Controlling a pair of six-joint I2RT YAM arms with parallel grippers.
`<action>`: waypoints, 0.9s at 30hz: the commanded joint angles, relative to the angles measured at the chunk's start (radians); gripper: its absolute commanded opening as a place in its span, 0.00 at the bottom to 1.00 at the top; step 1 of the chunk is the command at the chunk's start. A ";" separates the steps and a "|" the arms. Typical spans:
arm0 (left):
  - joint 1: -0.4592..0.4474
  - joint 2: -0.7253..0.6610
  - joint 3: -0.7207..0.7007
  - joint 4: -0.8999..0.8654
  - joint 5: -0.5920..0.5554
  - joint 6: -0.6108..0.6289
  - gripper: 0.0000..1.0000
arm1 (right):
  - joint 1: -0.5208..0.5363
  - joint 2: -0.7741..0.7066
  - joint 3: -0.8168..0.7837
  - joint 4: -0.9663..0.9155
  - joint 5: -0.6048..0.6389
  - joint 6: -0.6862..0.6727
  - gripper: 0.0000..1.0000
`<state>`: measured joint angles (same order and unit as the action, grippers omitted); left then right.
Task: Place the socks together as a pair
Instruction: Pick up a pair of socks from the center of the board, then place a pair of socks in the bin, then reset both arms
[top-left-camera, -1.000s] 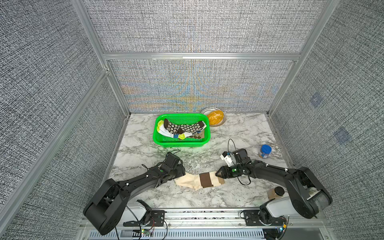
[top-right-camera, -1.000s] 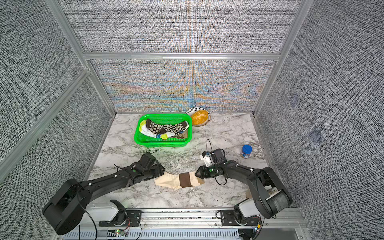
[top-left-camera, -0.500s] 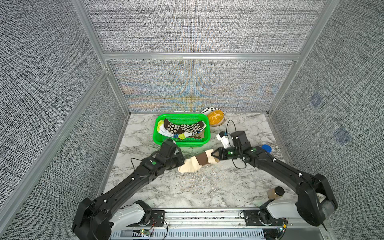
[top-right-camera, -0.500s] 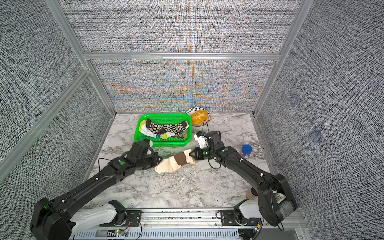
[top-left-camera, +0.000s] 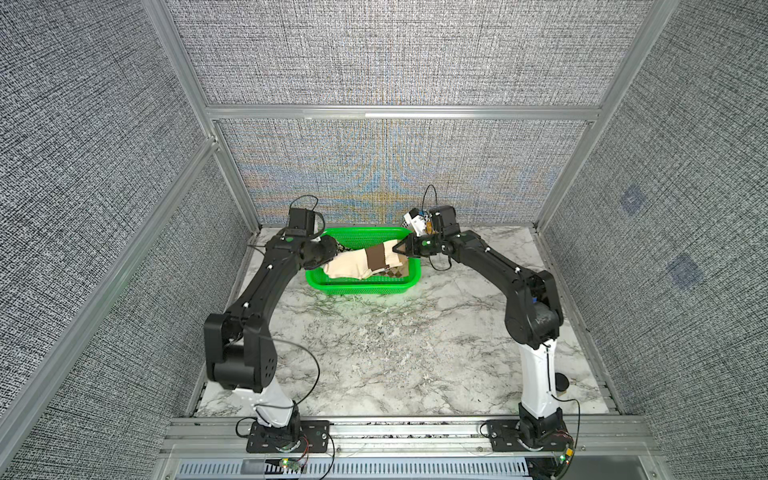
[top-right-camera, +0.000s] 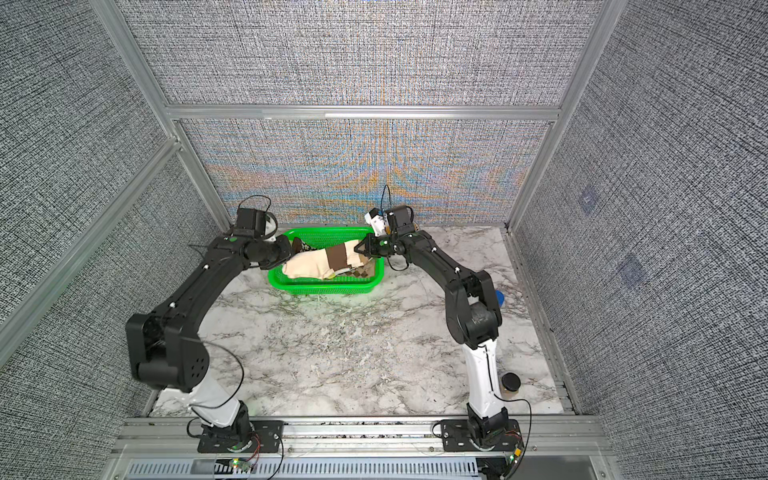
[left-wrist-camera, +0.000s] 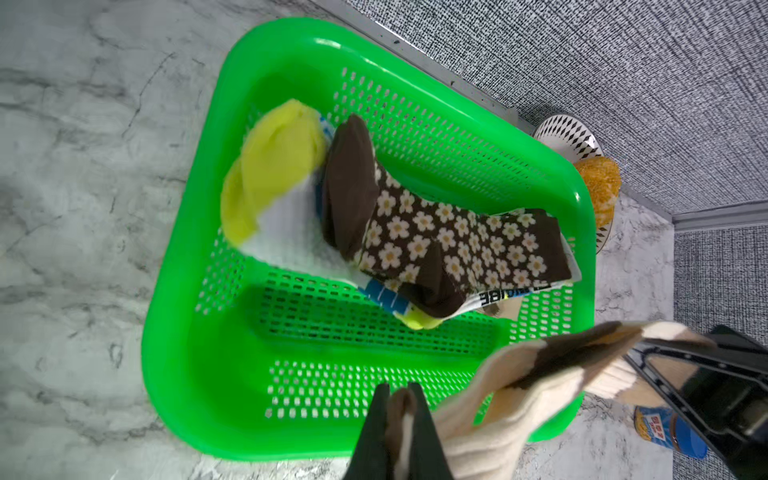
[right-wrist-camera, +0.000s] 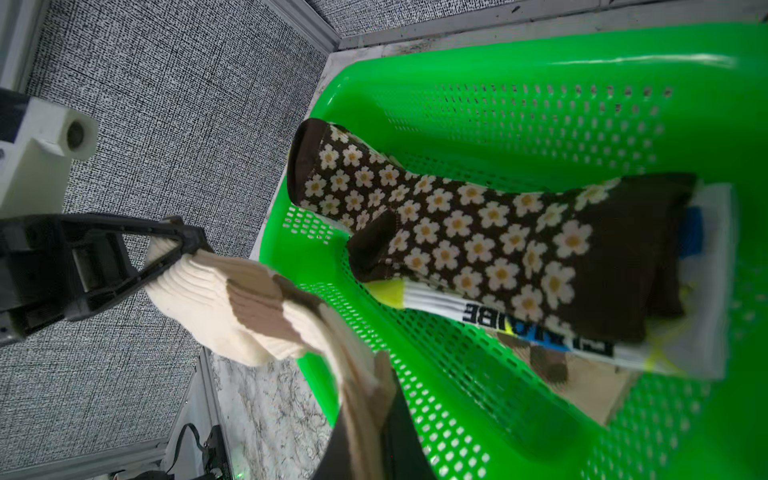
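The cream brown-banded socks (top-left-camera: 360, 264) hang stretched in the air between the two grippers, over the near part of the green basket (top-left-camera: 360, 287), and they sag a little in the middle; both top views show this. The left gripper (top-left-camera: 331, 257) has its jaws pressed together on the cream toe end, and in the left wrist view the fabric is pinched between the two dark fingers (left-wrist-camera: 376, 419). The right gripper (top-left-camera: 400, 249) pinches the other end, beyond the brown band, with its jaws closed on the cloth. Under the held socks, inside the basket, a brown cream-flowered sock (left-wrist-camera: 436, 237) lies across a white sock with yellow and blue patches (left-wrist-camera: 274, 183), and a tan-brown diamond check sock (right-wrist-camera: 582, 374) lies flat on the floor of the basket, partly covered by them. The basket stands on the marble table (top-left-camera: 395, 353), close to the back wall. Just behind it, in the left wrist view, a patterned plate (left-wrist-camera: 565, 133) carries an orange object (left-wrist-camera: 598, 187), and a blue-lidded jar (left-wrist-camera: 665, 432) stands on the table beside the basket.
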<state>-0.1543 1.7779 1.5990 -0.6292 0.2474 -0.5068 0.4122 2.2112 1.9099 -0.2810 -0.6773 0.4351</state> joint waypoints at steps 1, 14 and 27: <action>0.015 0.132 0.160 -0.106 0.082 0.111 0.02 | -0.013 0.098 0.123 -0.013 -0.063 0.052 0.00; 0.019 0.234 0.323 -0.102 0.005 0.099 0.99 | -0.069 0.045 0.152 -0.072 0.019 -0.039 0.77; 0.027 -0.732 -0.490 0.121 -0.433 0.112 0.99 | -0.221 -1.032 -1.033 0.242 0.617 -0.246 0.98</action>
<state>-0.1272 1.1984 1.3098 -0.6254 -0.0460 -0.4152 0.1982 1.3266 1.0534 -0.1627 -0.2993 0.2649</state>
